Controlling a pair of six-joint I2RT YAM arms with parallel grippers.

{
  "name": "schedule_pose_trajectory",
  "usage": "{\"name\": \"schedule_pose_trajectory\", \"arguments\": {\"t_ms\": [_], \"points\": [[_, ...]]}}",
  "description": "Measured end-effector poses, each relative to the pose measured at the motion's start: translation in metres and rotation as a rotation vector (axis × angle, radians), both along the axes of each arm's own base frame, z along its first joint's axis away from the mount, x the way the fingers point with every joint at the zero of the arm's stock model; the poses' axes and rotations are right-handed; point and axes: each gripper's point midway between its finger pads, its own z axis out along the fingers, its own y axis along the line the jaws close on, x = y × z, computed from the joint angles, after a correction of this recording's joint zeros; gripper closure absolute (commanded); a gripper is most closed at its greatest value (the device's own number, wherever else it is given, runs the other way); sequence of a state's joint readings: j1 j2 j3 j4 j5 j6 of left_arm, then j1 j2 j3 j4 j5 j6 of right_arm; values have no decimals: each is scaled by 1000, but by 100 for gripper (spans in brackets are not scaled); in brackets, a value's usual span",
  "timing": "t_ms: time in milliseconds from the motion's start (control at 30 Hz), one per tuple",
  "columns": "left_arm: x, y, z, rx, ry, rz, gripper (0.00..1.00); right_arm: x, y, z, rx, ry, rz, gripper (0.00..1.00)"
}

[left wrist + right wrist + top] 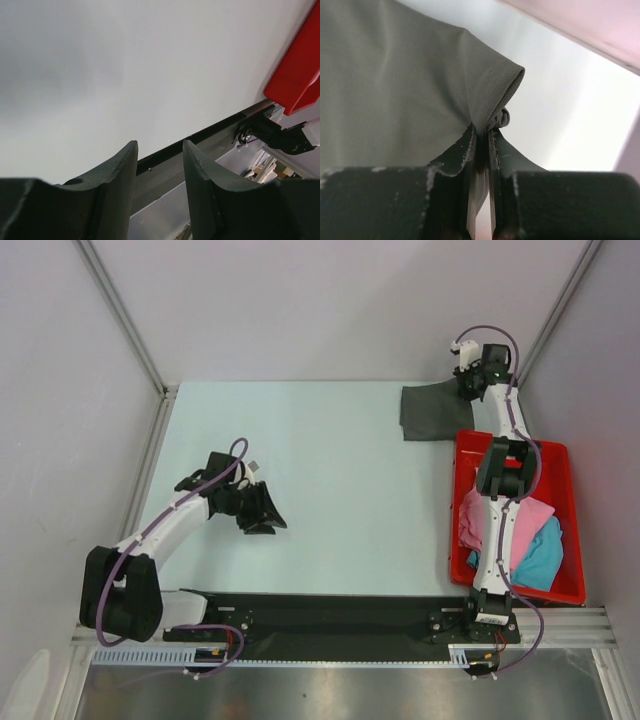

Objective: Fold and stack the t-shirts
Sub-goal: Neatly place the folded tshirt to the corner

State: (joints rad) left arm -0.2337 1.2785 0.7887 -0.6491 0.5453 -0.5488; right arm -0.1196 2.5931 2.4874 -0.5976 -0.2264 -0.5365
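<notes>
The dark charcoal-grey t-shirt (428,412) lies folded at the table's far right corner. My right gripper (471,390) is shut on its edge; in the right wrist view a fold of grey cloth (410,85) is pinched between the right gripper (484,131) jaws. The pink t-shirt (525,525) and the turquoise-blue t-shirt (540,555) lie crumpled in the red tray (560,455), partly hidden by the right arm. My left gripper (262,520) hangs over the bare table on the left, and the left wrist view shows the left gripper (160,150) open with nothing between its jaws.
The red tray stands along the right side of the table, its corner (295,75) also showing in the left wrist view. A black strip (330,612) and a metal rail run along the near edge. Walls close in the left, back and right sides.
</notes>
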Motion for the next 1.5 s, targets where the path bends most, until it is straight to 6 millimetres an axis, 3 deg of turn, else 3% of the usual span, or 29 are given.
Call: {"name": "schedule_pose_trajectory", "arguments": {"t_ms": [233, 467, 1067, 1333, 1500], "points": [[3, -2, -8, 4, 60, -4, 54, 6, -46, 10, -30, -68, -19, 100], [6, -4, -16, 2, 95, -7, 54, 6, -73, 16, -49, -110, 33, 100], [4, -6, -21, -4, 118, -12, 54, -13, -102, 8, -72, -129, 239, 100], [-4, -4, -29, 1, 141, -11, 54, 10, -117, 13, -115, -216, 148, 100], [-14, -2, -33, 1, 145, -9, 54, 27, -116, -5, -148, -248, 120, 100]]}}
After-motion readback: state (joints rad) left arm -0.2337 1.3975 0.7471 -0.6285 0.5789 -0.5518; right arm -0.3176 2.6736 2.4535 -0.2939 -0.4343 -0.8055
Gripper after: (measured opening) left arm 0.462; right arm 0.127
